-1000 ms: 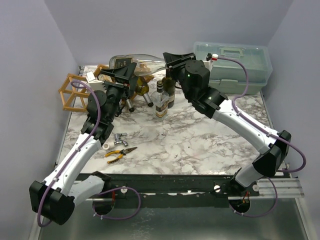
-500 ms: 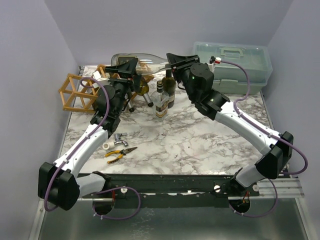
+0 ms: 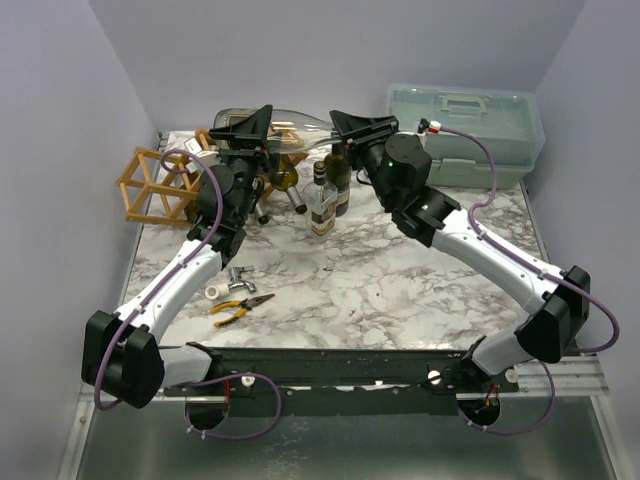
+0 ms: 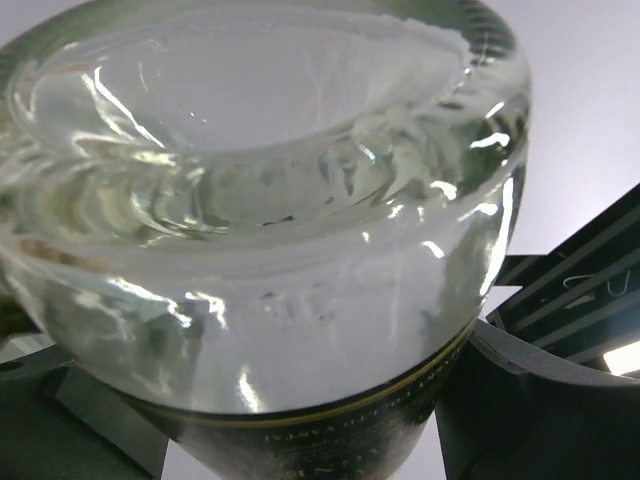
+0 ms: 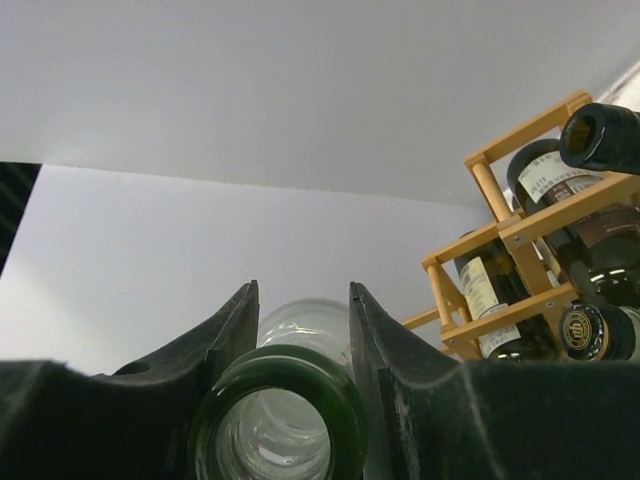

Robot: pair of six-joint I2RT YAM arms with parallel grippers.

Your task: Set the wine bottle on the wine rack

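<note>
A clear glass wine bottle with a dark label hangs level in the air between my two grippers, above the back of the table. My left gripper is shut on its wide base end; the base fills the left wrist view, with a black finger beside it. My right gripper is shut on the neck; in the right wrist view the gripper clamps just behind the green-tinted mouth. The wooden wine rack stands at the back left, under and behind the bottle, and holds dark bottles.
Two upright bottles stand just in front of the held bottle, under the right gripper. A translucent toolbox sits back right. Yellow-handled pliers and a small metal fitting lie front left. Walls close in on the back and sides.
The bottle has stayed at about the same height, and the left gripper has moved a little toward the back wall. The left arm has stretched out further. The left gripper has closed on the bottle's base; the right grip is unchanged.
</note>
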